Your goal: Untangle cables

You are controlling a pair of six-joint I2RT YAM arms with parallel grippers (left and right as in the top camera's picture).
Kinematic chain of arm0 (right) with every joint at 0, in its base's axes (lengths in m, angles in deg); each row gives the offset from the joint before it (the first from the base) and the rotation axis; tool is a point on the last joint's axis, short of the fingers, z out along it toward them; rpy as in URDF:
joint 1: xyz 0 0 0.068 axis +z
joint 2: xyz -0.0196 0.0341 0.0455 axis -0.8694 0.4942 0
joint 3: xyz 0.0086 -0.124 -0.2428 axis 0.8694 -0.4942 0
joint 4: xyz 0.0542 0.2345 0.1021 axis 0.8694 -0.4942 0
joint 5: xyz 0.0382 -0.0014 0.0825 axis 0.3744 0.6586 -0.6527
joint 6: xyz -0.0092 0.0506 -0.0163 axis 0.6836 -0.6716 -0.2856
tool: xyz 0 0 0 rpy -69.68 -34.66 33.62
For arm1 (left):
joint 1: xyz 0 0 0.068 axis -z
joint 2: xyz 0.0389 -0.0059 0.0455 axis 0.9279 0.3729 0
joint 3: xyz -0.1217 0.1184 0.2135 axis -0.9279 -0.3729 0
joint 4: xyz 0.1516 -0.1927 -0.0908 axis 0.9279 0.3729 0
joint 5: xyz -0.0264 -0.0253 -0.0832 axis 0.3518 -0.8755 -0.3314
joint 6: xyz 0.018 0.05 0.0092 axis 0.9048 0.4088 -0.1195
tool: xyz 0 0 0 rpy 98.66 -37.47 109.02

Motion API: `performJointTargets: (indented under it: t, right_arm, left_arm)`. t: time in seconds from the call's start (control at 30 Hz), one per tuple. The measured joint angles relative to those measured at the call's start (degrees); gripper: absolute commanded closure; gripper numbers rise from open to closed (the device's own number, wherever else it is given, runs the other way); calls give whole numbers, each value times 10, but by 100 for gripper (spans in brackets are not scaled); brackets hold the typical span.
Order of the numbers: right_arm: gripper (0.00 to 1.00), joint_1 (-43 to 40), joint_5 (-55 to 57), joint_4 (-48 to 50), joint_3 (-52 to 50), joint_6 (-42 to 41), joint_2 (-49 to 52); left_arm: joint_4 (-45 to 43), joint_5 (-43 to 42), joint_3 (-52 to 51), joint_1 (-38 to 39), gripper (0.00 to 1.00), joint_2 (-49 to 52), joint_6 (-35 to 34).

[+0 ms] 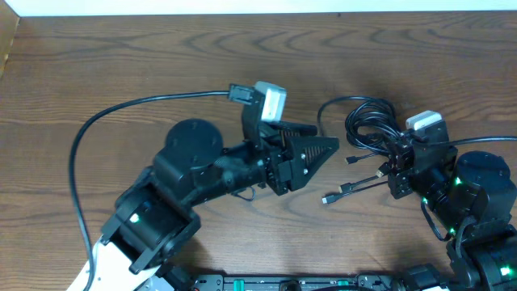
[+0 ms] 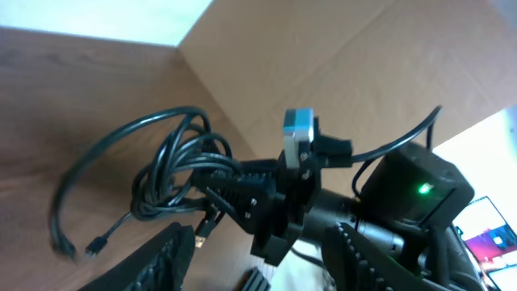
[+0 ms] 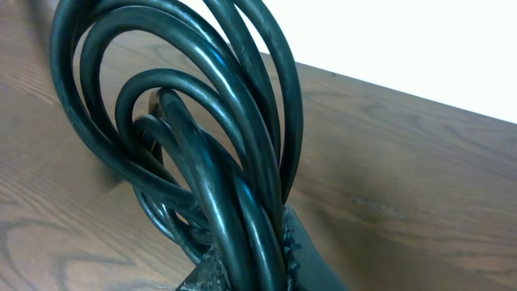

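The cables [image 1: 370, 125] are a clump of thin black loops at the right of the table. Small plugs [image 1: 352, 159] trail out of it toward the front. My right gripper [image 1: 389, 153] is shut on the clump's right side. In the right wrist view the cables [image 3: 202, 121] arch up from between the two fingers [image 3: 300, 246] of the right gripper [image 3: 258, 267]. My left gripper [image 1: 325, 139] is open and empty, just left of the clump and apart from it. In the left wrist view the left gripper [image 2: 266, 271] faces the cables [image 2: 170, 170], its two fingers [image 2: 153, 259] spread wide.
A thicker black cord [image 1: 81, 153] belonging to the left arm arcs over the table's left half. A cardboard wall [image 2: 363, 65] stands behind the right arm [image 2: 412, 202]. The table's far edge [image 1: 258, 16] runs along the top.
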Motion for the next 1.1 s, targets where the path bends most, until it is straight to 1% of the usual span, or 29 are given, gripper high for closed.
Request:
performJointTargets:
  t: [0.27, 0.67, 0.97, 1.03, 1.1]
  right_arm:
    - [99, 0, -5, 8, 0, -31, 0]
    - [99, 0, -60, 27, 0, -54, 0]
    - [99, 0, -85, 27, 0, -56, 0]
    - [99, 0, -91, 27, 0, -56, 0]
    - [99, 0, -95, 27, 0, -56, 0]
  left_arm:
    - [2, -15, 0, 11, 45, 36, 0]
    - [3, -13, 0, 12, 44, 101, -1]
    - [-1, -8, 0, 12, 45, 108, -1]
    - [-1, -3, 0, 12, 55, 108, -3]
    - [-1, 3, 0, 12, 70, 108, -2]
